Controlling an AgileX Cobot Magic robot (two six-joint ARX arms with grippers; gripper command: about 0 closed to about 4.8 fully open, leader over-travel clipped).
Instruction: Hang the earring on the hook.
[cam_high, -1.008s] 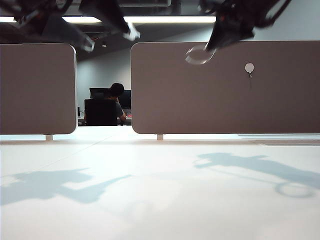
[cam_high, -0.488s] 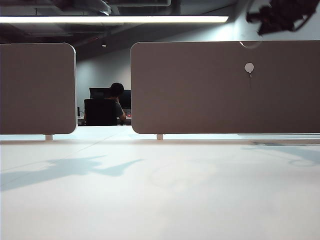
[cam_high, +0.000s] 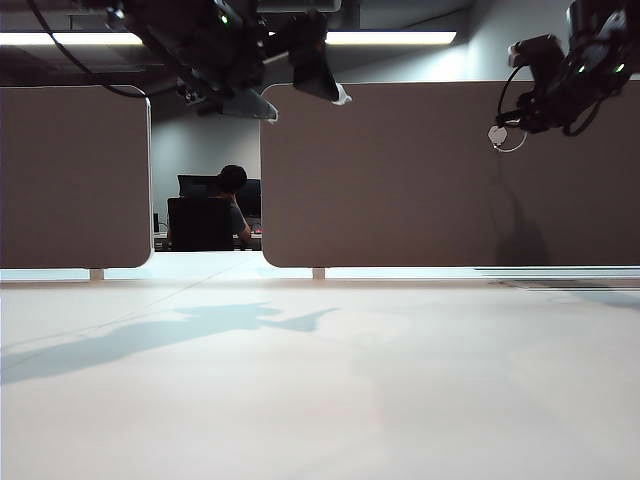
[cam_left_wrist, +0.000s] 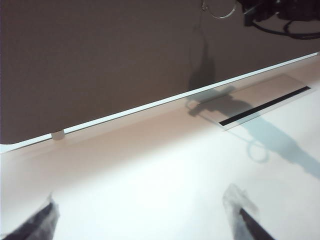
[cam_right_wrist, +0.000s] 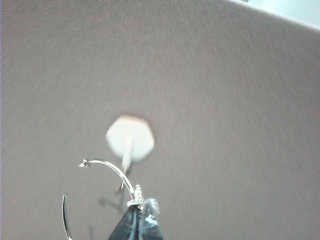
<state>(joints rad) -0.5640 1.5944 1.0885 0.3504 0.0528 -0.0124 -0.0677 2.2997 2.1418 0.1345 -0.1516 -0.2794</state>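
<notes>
since the earlier frame the right tool (cam_high: 520, 125) has been brought down to the hook (cam_right_wrist: 130, 138), clamped on the earring (cam_right_wrist: 107, 172). the left tool (cam_high: 300, 90) hangs wide and empty. hanging is in hand; the hoop needs threading over the prong, seen only close-up in the right wrist view.

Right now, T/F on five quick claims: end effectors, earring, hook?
1. The right end effector is shut on the earring. True.
2. The earring lies on the table. False: it is held up at the hook, on the brown partition.
3. The left end effector is open and empty. True.
4. The hook's head is black. False: it is pale.
5. The hook sits on the left-hand panel. False: it is on the right-hand one.
</notes>
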